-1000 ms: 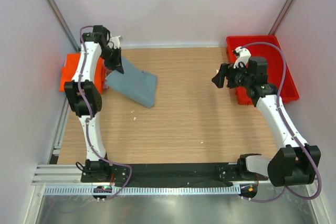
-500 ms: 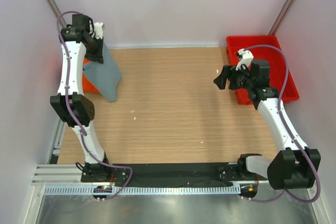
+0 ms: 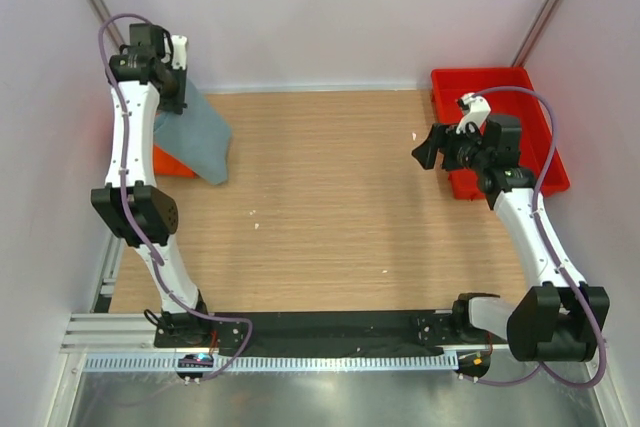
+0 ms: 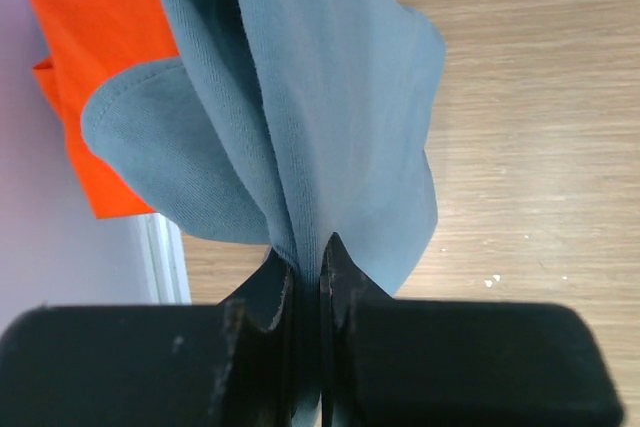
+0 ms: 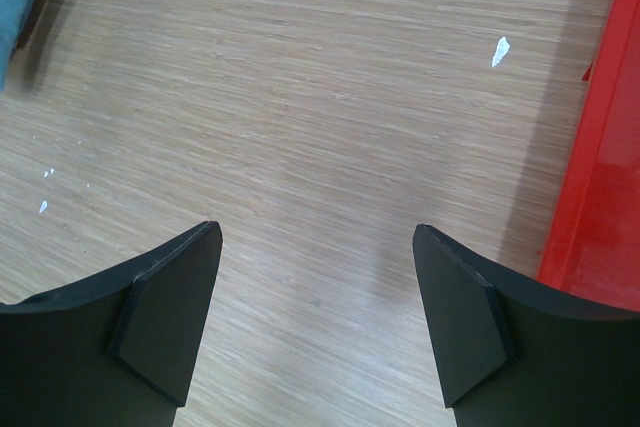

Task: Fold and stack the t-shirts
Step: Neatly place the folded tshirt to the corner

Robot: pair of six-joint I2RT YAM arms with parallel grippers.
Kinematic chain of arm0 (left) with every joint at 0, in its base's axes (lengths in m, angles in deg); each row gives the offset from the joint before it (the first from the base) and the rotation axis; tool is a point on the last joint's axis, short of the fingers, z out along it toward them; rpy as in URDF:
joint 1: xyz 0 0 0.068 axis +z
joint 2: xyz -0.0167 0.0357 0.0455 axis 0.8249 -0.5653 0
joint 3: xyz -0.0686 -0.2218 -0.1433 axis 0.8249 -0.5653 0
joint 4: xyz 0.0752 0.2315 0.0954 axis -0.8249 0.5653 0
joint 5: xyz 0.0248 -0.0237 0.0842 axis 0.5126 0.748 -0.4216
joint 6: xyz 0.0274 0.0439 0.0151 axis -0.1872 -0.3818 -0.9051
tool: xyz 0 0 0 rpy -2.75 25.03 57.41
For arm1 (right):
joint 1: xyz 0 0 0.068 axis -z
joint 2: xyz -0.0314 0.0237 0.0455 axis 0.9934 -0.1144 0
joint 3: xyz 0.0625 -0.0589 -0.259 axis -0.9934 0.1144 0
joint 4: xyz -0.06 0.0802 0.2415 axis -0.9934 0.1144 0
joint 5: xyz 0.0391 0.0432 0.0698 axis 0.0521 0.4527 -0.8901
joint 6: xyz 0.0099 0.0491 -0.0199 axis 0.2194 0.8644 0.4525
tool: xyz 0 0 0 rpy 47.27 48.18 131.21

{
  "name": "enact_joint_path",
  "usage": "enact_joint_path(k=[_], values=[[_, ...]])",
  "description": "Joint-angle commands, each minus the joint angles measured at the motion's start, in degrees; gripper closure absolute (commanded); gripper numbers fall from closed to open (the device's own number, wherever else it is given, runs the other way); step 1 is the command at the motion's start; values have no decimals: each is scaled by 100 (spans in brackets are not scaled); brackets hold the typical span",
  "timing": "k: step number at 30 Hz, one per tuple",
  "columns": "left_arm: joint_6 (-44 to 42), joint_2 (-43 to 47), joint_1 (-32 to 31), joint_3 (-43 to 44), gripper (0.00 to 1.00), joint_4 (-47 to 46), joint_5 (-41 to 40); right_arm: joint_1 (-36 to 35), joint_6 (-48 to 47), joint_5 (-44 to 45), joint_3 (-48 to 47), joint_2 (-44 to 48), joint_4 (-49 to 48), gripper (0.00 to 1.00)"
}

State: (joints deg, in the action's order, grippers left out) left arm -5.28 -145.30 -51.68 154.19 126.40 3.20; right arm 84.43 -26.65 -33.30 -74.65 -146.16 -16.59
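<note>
Hanging from the clamped left hand (image 4: 305, 259), a grey-blue cloth t-shirt (image 4: 300, 97) dangles above an orange one (image 4: 95, 27); right hand (image 5: 315, 235) gapes empty.

Left arm (image 3: 126, 147), left of frame: white tubular links, chunky black joint housings. Right arm (image 3: 530, 222), right of frame: same white-and-black build. Purple cable (image 3: 103, 32) loops along each. White bracket (image 3: 472, 107) near wrist, camera mount perhaps. Bases (image 3: 190, 327) black, bottom of frame. Left gripper (image 4: 303, 252): fingers (image 4: 345, 292) matte black, scuffed. Right gripper (image 5: 315, 235): fingers (image 5: 165, 312) black, wedge-shaped, flat inner pads.
</note>
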Motion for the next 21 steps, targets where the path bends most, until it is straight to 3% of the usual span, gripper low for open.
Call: enact_joint_path(k=[1, 13, 21], values=[[-202, 598, 128, -92, 100, -721, -478, 67, 42, -140, 40, 181, -320, 16], [-650, 651, 225, -918, 100, -1890, -1698, 252, 148, -334, 136, 189, -399, 16], [-1353, 801, 225, -2516, 100, -3645, -3017, 358, 218, -448, 189, 172, -461, 16]])
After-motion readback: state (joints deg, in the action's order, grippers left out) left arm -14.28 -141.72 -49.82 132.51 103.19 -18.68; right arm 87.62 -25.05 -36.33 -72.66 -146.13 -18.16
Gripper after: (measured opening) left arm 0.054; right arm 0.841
